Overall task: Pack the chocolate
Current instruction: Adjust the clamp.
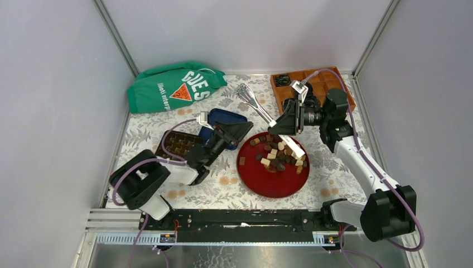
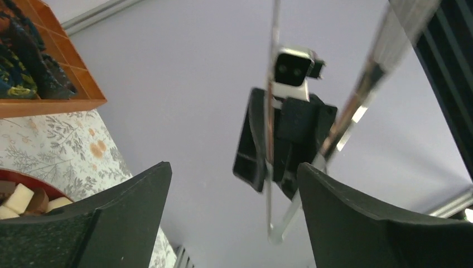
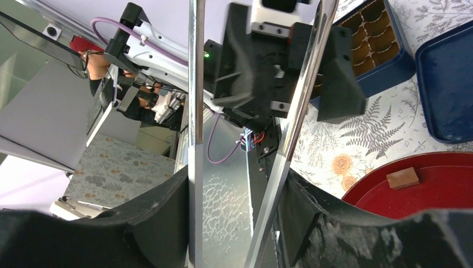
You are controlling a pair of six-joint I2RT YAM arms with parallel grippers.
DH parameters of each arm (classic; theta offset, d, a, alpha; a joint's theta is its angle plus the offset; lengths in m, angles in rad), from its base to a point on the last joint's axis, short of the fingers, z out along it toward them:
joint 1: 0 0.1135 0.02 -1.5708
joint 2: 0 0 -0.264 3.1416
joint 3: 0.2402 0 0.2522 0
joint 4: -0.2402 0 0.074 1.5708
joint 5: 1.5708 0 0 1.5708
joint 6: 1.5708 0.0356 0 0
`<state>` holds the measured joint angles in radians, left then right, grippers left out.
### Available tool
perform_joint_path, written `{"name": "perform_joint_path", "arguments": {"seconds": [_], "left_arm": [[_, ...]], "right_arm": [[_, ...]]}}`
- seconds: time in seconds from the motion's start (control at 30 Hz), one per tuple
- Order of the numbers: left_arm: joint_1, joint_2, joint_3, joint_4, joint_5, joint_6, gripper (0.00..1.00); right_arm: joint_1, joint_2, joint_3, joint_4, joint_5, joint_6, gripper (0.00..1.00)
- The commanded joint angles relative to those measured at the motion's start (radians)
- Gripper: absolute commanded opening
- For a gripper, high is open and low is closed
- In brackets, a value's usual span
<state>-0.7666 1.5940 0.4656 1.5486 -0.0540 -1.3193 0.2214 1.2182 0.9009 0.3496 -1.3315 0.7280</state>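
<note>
The chocolate, brown and cream pieces, lies heaped on the red plate. My right gripper hovers over the plate's far rim, shut on metal tongs. The right wrist view shows both tong arms pinched between the right gripper; one brown chocolate sits on the plate. My left gripper stands open just left of the plate. In its wrist view the left gripper is wide apart, with the tongs ahead and untouched, and cream chocolate at lower left.
A dark blue compartment box lies left of the plate, its blue lid to the right of it. A green bag sits at the back left. A wooden tray stands at the back right behind the right arm.
</note>
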Motion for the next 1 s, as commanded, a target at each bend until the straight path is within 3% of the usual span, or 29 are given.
{"name": "perform_joint_path", "arguments": {"seconds": [0.0, 0.13, 0.3, 0.53, 0.97], "left_arm": [[0.003, -0.133, -0.074, 0.058, 0.137, 0.213, 0.98], [0.001, -0.198, -0.1, 0.056, 0.177, 0.313, 0.99], [0.0, -0.156, -0.051, 0.053, 0.17, 0.258, 0.99], [-0.074, -0.116, 0.002, 0.057, 0.058, 0.286, 0.99], [-0.114, -0.018, 0.128, 0.045, -0.081, 0.271, 0.99]], "right_arm": [[-0.013, -0.05, 0.012, 0.0, -0.043, -0.073, 0.6], [-0.016, -0.06, 0.016, -0.064, -0.044, -0.139, 0.6], [-0.017, -0.064, 0.012, -0.072, -0.049, -0.154, 0.59], [-0.016, -0.062, 0.013, -0.077, -0.055, -0.159, 0.59], [-0.016, -0.06, 0.019, -0.079, -0.07, -0.158, 0.58]]}}
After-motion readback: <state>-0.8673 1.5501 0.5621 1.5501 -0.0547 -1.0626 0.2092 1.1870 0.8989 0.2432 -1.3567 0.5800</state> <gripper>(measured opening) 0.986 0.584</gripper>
